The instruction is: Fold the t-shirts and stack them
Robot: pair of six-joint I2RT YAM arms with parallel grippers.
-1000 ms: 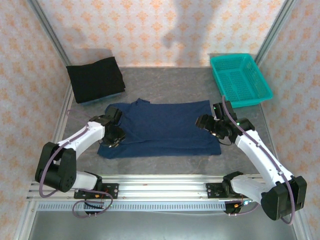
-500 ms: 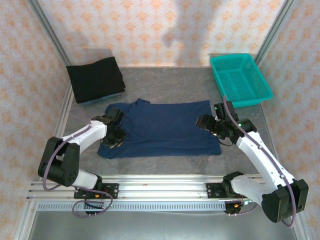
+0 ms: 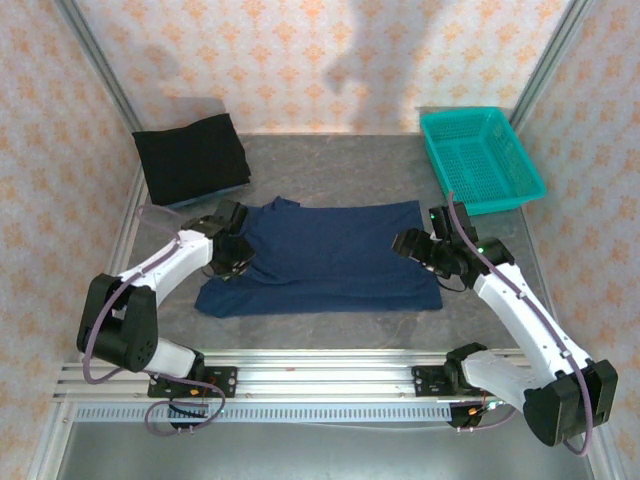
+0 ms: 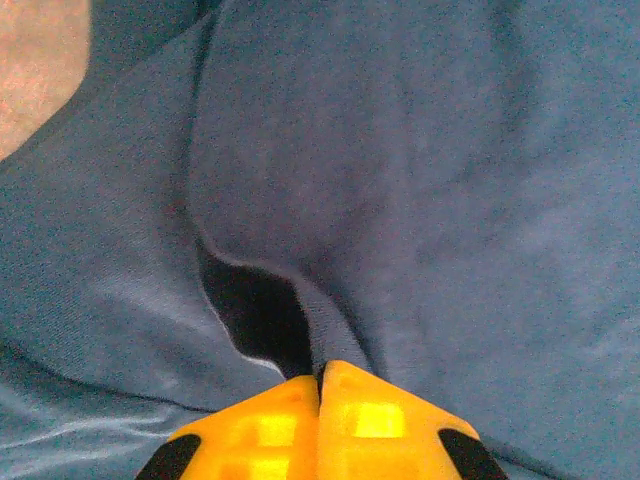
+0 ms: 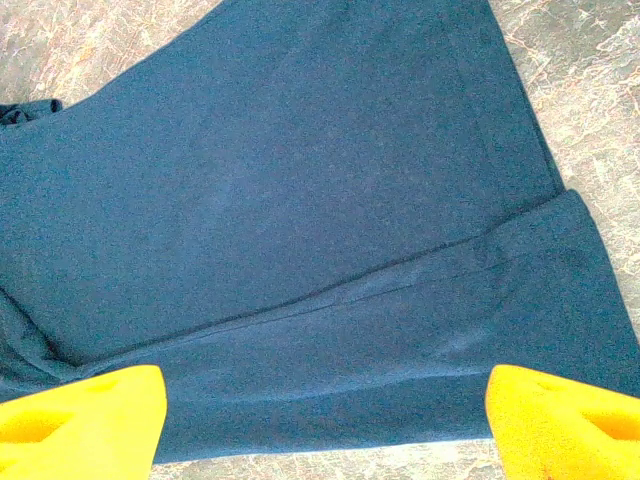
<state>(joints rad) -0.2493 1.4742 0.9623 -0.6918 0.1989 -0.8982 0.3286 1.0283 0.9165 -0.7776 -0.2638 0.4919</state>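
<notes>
Since the earlier frame, the left gripper [image 3: 233, 262] has shifted a little toward 12 o'clock along the sleeve end of the navy shirt [image 3: 330, 255] and clamped down. Its wrist view shows the yellow tips [image 4: 320, 385] pressed together on a raised pinch of navy cloth. The right arm has hardly moved.

Status: the black shirt [image 3: 190, 158] lies folded in a compact rectangle at 10 o'clock on the table [image 3: 330, 170]. I judge that half done. The navy shirt lies spread at the centre, long axis running 9 to 3 o'clock. A straight crease runs along its near side, seen from the right wrist, so I judge one lengthwise fold is in. The cross folds and the stacking remain.

The right gripper [image 3: 412, 245] hovers at the shirt's 3 o'clock end, its jaws spread wide and grasping nothing. Its pads [image 5: 80, 415] frame the hem from above.

Surface: grey mottled table, flat and dry. A teal basket [image 3: 460, 112] sits at 2 o'clock, well apart from the shirts. An aluminium rail [image 3: 330, 365] carries both arm bases at 6 o'clock.

Room: patterned wallpaper walls [image 3: 330, 60] enclose three sides.
</notes>
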